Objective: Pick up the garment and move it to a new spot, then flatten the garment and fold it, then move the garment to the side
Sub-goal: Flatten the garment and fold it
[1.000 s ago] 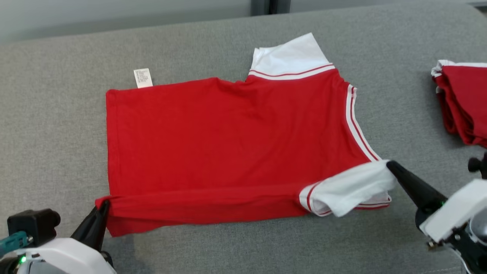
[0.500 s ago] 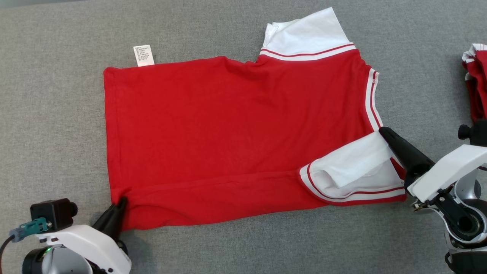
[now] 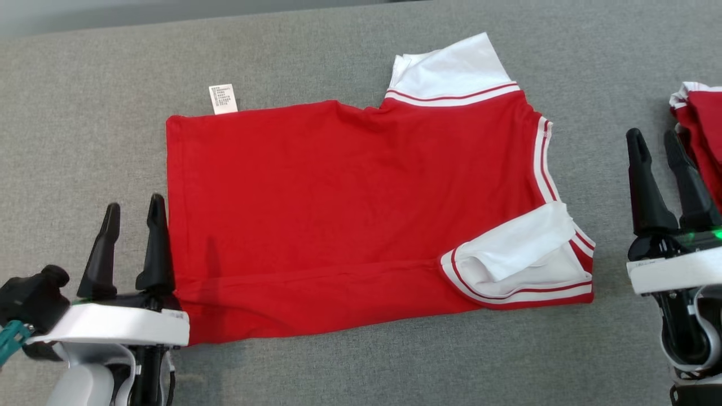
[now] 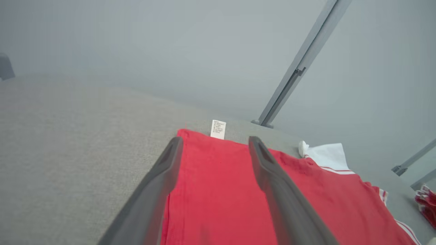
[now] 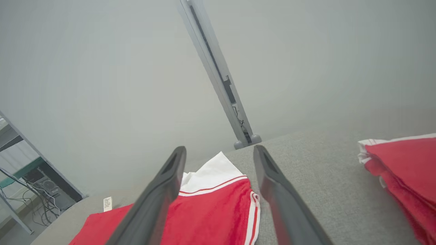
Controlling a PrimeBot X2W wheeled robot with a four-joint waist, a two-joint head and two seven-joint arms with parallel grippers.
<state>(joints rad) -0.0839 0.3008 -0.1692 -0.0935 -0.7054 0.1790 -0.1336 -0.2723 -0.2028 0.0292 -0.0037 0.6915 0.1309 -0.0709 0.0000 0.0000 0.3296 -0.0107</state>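
The garment (image 3: pixel 350 208) is a red shirt with white sleeves and striped trim, lying flat on the grey table (image 3: pixel 338 372); its near edge is folded over and the near white sleeve (image 3: pixel 519 254) is tucked onto it. The garment (image 4: pixel 218 190) spreads red beneath my left fingers in the left wrist view, and the garment (image 5: pixel 204 211) lies low and left in the right wrist view. My left gripper (image 3: pixel 133 206) stands open just beside the shirt's near left corner, holding nothing. Well off the shirt's right side, my right gripper (image 3: pixel 654 141) is open and empty.
A stack of folded red and white garments (image 3: pixel 702 146) sits at the table's right edge, close to my right fingers, and the stack (image 5: pixel 405 170) also shows in the right wrist view. A white care label (image 3: pixel 223 98) pokes out past the shirt's far edge. A grey post (image 5: pixel 218 75) rises behind the table.
Both grippers have let go of the shirt's near edge, opened and lifted clear, fingers now pointing away. The folded edge and sleeve lie settled on the shirt. The camera has shifted too.
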